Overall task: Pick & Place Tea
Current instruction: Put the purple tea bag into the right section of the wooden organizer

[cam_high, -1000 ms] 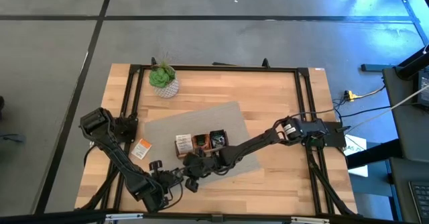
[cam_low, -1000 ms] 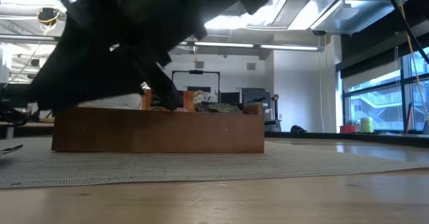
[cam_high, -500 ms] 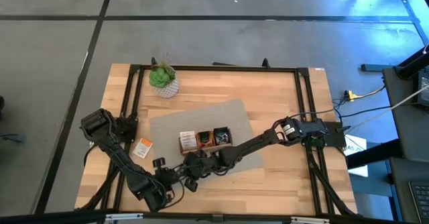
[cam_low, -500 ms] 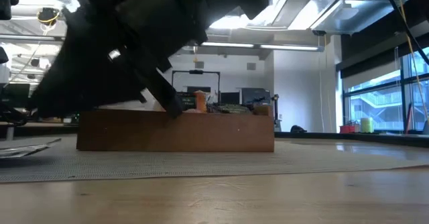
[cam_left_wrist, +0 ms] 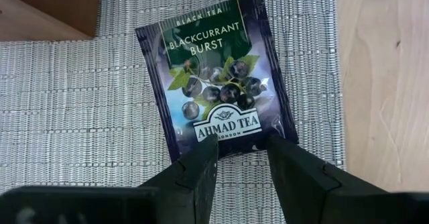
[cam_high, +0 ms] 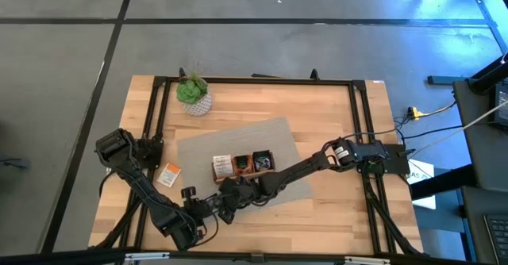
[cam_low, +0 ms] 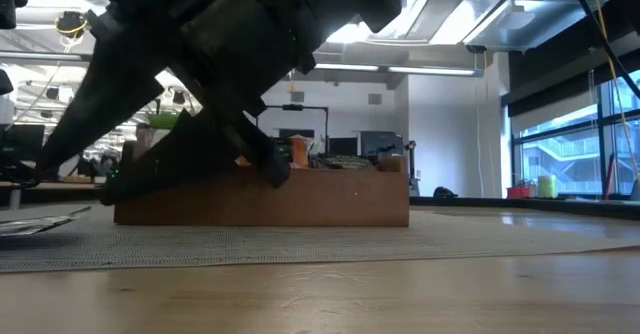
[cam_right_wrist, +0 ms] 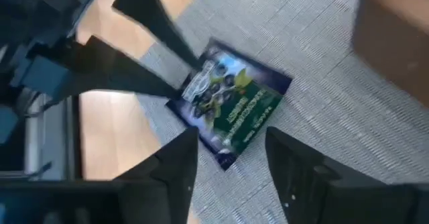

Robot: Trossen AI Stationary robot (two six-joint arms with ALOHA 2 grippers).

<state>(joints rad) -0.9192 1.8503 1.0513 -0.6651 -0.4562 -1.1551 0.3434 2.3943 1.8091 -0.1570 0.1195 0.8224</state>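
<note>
On the worktop (cam_high: 333, 114), the grey mat (cam_high: 238, 142) carries the wooden tray (cam_high: 242, 165), which already holds several sachets. One orange sachet (cam_high: 167, 174) lies off the mat, so I judge the sorting unfinished. The right gripper (cam_right_wrist: 224, 153) hovers with fingers spread over the blackcurrant sachet (cam_left_wrist: 218, 76). It lies flat at the mat's near edge beside the tray, long axis running outward from the spread fingers of the left gripper (cam_left_wrist: 241, 158).

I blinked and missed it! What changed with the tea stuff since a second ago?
The wooden tray slid slightly away from the near table edge. The right gripper spread its fingers above the blackcurrant tea sachet, which lies on the grey mat at the left gripper. The plant stayed.
</note>
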